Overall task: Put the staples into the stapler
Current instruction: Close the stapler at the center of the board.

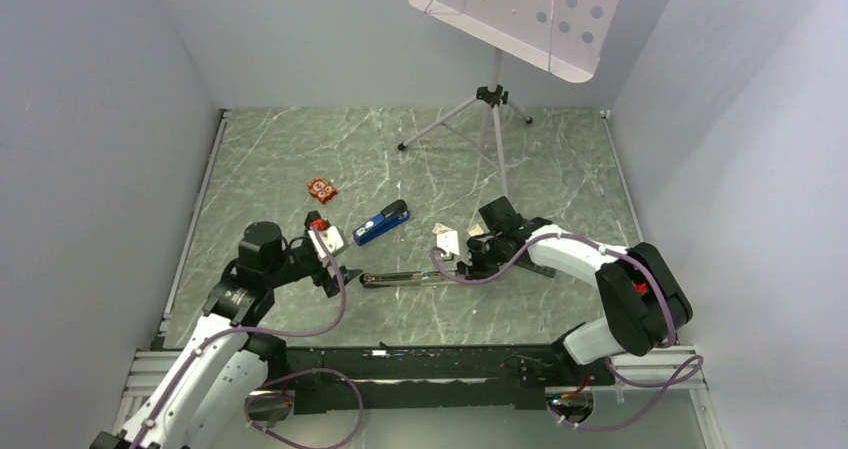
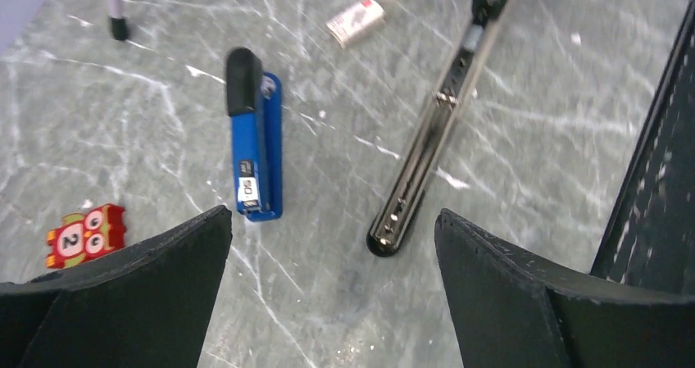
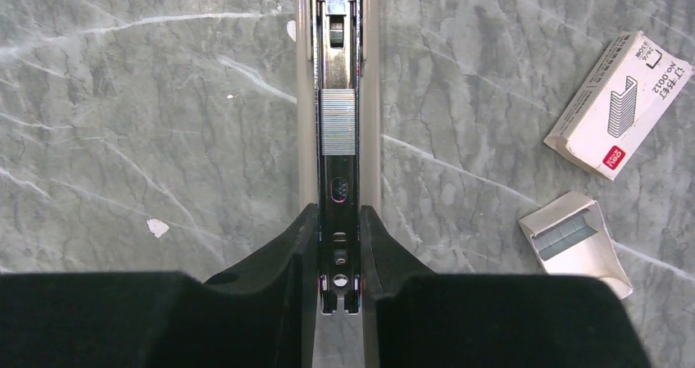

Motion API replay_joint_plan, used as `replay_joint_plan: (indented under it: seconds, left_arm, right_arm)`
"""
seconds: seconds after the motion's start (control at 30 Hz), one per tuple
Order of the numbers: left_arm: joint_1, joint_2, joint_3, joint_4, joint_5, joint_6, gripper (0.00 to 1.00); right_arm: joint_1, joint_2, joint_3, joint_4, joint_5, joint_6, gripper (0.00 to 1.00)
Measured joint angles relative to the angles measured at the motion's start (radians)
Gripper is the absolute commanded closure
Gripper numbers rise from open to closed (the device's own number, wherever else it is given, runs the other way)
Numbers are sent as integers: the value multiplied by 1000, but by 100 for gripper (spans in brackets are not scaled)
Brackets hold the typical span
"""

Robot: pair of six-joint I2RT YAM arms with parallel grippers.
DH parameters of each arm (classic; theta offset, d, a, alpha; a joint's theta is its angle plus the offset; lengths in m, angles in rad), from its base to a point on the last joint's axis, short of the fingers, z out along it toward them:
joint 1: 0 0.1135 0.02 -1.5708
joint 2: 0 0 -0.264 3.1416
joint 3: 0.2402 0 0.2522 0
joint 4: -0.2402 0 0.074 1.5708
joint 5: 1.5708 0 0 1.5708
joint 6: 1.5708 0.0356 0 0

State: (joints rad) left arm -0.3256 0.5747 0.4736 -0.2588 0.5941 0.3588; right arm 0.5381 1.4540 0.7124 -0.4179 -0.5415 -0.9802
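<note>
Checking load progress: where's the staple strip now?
Right wrist view: the staples lie in the open stapler's channel, just beyond the right gripper, left of the white staple box.

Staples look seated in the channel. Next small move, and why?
Probably ease the left gripper forward onto the free tip of the silver stapler. The staples already sit in its open channel, the right gripper pinches the rail, and the left gripper is open with that tip just ahead between its fingers, well placed to start folding it shut.

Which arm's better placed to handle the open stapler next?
Right, likely: the right gripper clasps the stapler rail just behind the staples; the left gripper hangs open near its far tip.
</note>
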Motion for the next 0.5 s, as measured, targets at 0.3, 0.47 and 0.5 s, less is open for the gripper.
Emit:
replay_joint_plan:
  seconds: [0.3, 0.47, 0.5]
  left_arm:
    - [-103, 178, -44, -67, 18, 278, 5]
    - [-179, 305, -68, -13, -39, 342, 8]
    - [-185, 333, -69, 4, -46, 350, 9]
  right_arm:
    - [-39, 0, 0, -1, -8, -20, 90]
    - [-44, -5, 0, -3, -10, -27, 91]
    - [-44, -7, -1, -3, -10, -29, 91]
